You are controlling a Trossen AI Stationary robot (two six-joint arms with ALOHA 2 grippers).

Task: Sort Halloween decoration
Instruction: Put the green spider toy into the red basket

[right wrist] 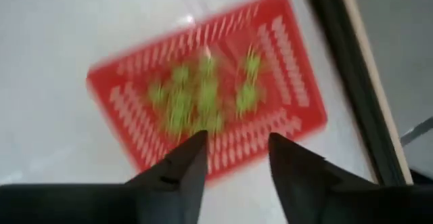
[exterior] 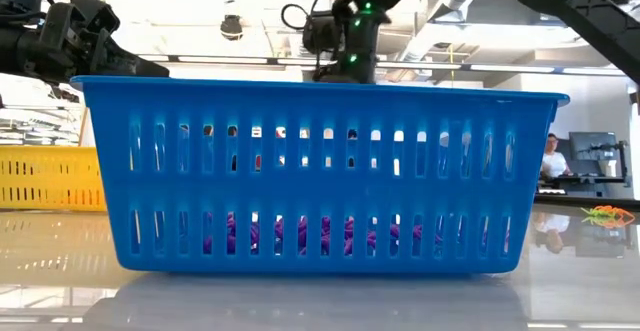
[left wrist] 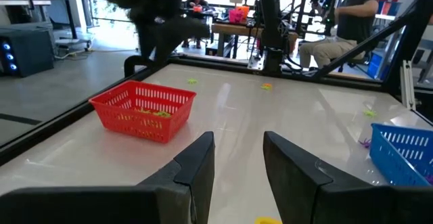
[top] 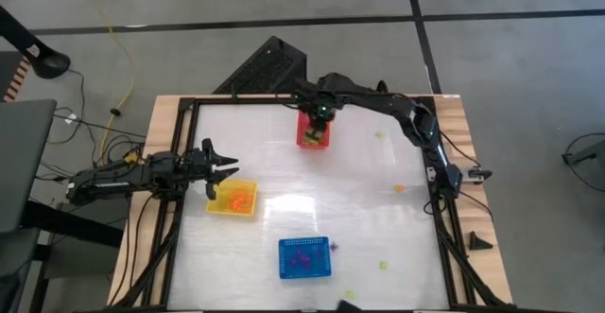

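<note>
We find the right gripper point(top: 319, 116) poised directly over the red basket point(top: 313, 135), which sits near the far edge of the table point(top: 359, 209). In the right wrist view its two dark fingers point(right wrist: 184, 166) stand apart with nothing between them, and below them the red basket point(right wrist: 210, 88) holds a cluster of light green trinkets point(right wrist: 203, 95), blurred in that view. The left gripper point(top: 227, 171) hovers at the left side of the table, just above the far edge of the yellow basket point(top: 233, 199); in the left wrist view its fingers point(left wrist: 196, 170) are parted and empty. We note orange trinkets point(top: 236, 199) lying inside the yellow basket and purple trinkets point(top: 302, 256) inside the blue basket point(top: 304, 258), which sits toward the near edge; the low view shows the purple pieces point(exterior: 300, 236) through the slots of the blue basket point(exterior: 320, 181). Several pieces remain loose on the table: a purple one point(top: 332, 247) just beside the blue basket's right rim, a light green one point(top: 384, 266) nearer the front right, another light green one point(top: 380, 135) to the right of the red basket, and an orange one point(top: 399, 188) near the right frame. People sit at desks in the room beyond.
</note>
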